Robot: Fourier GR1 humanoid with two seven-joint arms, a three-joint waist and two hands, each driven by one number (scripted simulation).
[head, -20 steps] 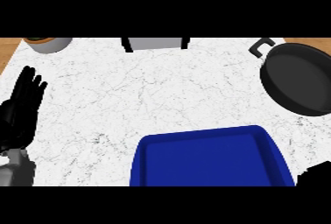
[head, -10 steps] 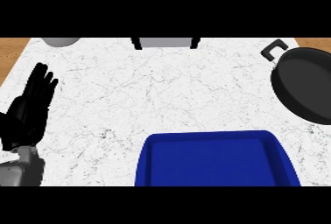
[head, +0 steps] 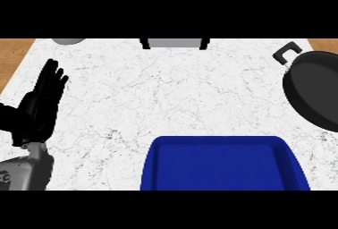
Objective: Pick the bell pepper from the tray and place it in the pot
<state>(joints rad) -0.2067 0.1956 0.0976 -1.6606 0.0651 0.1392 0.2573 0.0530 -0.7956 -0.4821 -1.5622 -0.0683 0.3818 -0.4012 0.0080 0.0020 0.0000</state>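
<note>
A blue tray [head: 224, 165] lies at the lower middle of the white marble counter, and the part of it that shows holds nothing. No bell pepper shows anywhere in the head view. A black pot [head: 318, 91] with a loop handle sits at the right edge, partly cut off. My left hand [head: 38, 109] stands at the left side of the counter with its fingers straight and pointing up, holding nothing. My right hand does not show.
A grey object with black ends [head: 174, 43] sits at the counter's far edge in the middle. A grey round thing [head: 68, 41] peeks in at the far left. Wooden floor shows at both upper corners.
The whole view has shifted: tray, pot and left hand sit further right in the picture than before. The dark shape at the lower right corner is gone from view.
</note>
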